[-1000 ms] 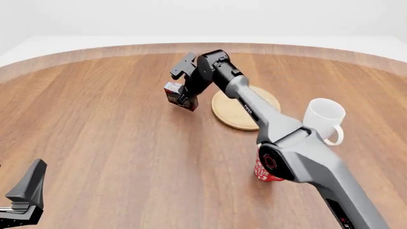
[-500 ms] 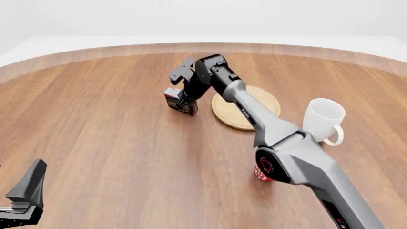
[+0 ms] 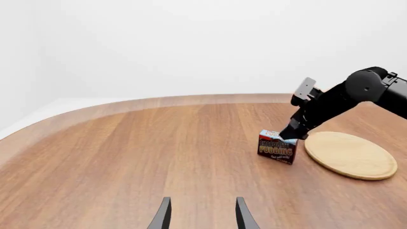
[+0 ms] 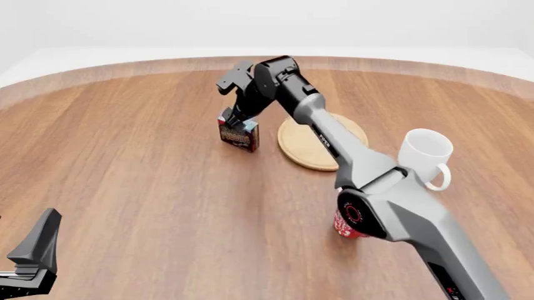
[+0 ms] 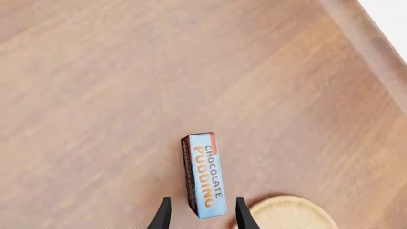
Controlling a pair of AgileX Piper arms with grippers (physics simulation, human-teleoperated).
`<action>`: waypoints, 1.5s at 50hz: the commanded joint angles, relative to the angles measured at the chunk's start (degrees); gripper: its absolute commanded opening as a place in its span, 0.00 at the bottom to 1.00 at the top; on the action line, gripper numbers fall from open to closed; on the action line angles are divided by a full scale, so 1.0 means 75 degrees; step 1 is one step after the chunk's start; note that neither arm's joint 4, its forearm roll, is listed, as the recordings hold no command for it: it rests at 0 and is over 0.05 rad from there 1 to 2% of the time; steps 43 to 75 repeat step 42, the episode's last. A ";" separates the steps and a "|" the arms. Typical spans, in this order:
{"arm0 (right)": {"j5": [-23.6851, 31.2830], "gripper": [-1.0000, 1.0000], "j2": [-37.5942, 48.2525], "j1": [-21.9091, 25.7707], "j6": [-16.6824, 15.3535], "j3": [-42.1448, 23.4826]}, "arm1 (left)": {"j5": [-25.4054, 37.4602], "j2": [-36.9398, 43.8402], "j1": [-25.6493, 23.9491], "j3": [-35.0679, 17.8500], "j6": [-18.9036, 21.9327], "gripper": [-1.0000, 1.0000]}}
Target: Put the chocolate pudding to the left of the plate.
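**Pudding box set on the table just left of the plate, right fingers spread above it**

The wooden table fills all three views. The right arm is stretched forward across it from the near right. The plate is seen lying flat on the wood, partly covered by that arm in the front view. A white mug is placed well to the right of the plate, and a red patterned mug is mostly hidden behind the arm's elbow.

The chocolate pudding is seen standing on the table just left of the plate, close to its rim but apart from it. The right gripper is held directly over the box. In the right wrist view the two fingers are shown parted, with the box's top end lying between the tips and a gap left on each side; no contact can be made out there. From the left wrist view the tips appear right at the box's top edge.

The left gripper is kept low at the near left, far from every object. Its fingers are spread apart with nothing but bare wood between them.
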 commanded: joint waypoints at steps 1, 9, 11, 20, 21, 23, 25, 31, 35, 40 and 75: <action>0.0021 1.00 -0.0426 -0.0021 0.0039 0.0086 | 0.0000 0.0000 0.0000 0.0000 0.0000 1.00; -0.1608 1.00 -0.2309 -0.0068 0.0077 0.3464 | 0.0000 0.0000 0.0000 0.0000 0.0000 1.00; -0.1753 1.00 -0.2509 -0.0070 0.0092 0.3771 | 0.0000 0.0000 0.0000 0.0000 0.0000 1.00; -0.2651 1.00 -0.3515 0.0025 0.0255 0.5614 | 0.0000 0.0000 0.0000 0.0000 0.0000 1.00; -0.2782 1.00 -0.3615 0.0043 0.0305 0.5839 | 0.0000 0.0000 0.0000 0.0000 0.0000 1.00; -0.3030 1.00 -0.3805 0.0107 0.0390 0.6253 | 0.0000 0.0000 0.0000 0.0000 0.0000 1.00; -0.3408 1.00 -0.4122 0.0242 0.0577 0.6830 | 0.0000 0.0000 0.0000 0.0000 0.0000 1.00; -0.4368 1.00 -0.5129 0.0500 0.0963 0.8355 | 0.0000 0.0000 0.0000 0.0000 0.0000 1.00; -0.4457 1.00 -0.5602 0.0597 0.1023 0.8876 | 0.0000 0.0000 0.0000 0.0000 0.0000 1.00; -0.4602 1.00 -0.6142 0.0744 0.1144 0.9349 | 0.0000 0.0000 0.0000 0.0000 0.0000 1.00; -0.4638 1.00 -0.6334 0.0812 0.1203 0.9510 | 0.0000 0.0000 0.0000 0.0000 0.0000 1.00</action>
